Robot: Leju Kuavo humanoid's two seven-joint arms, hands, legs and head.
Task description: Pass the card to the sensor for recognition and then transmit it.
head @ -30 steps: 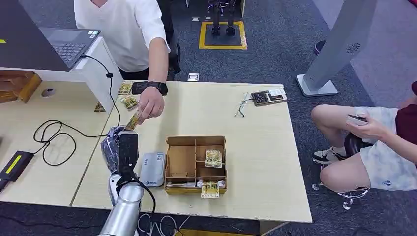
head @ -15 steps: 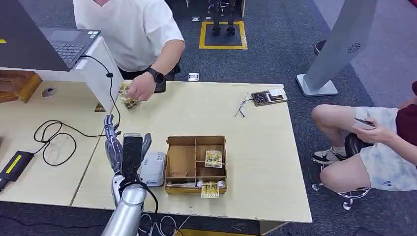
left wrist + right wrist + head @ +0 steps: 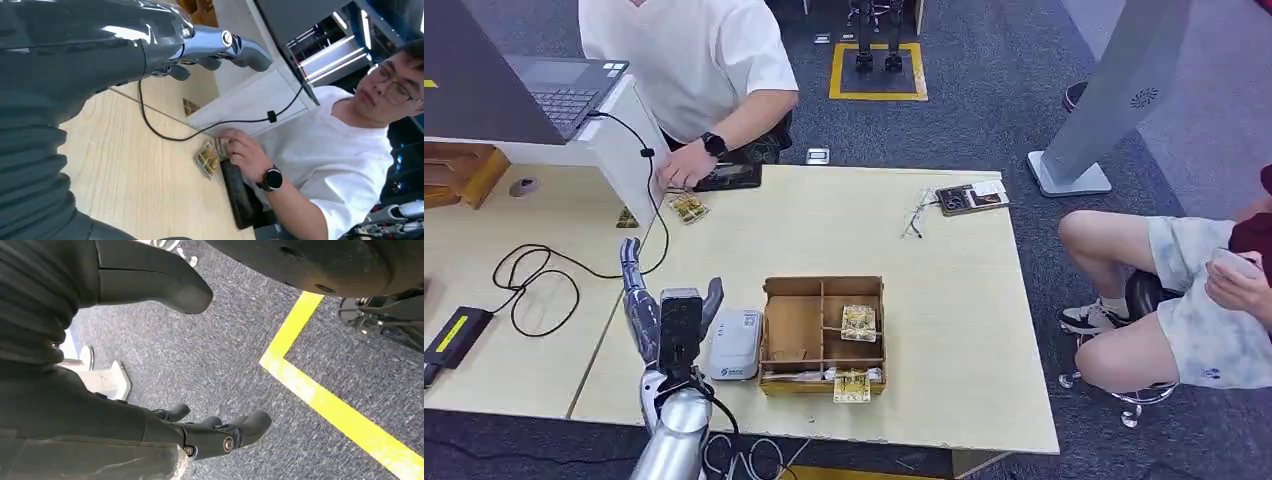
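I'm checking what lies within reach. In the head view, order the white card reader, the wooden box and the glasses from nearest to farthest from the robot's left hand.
From the left hand:
1. White card reader, right beside it.
2. Wooden box, just beyond the reader.
3. Glasses, far across the table, near the back edge.

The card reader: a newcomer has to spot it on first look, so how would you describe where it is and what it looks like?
On the light wooden table, find the open wooden divider box near the front edge. The card reader lies flat right beside that box, between it and the robot's raised left hand. It is the one white, rounded plastic slab there, bearing a small blue mark.
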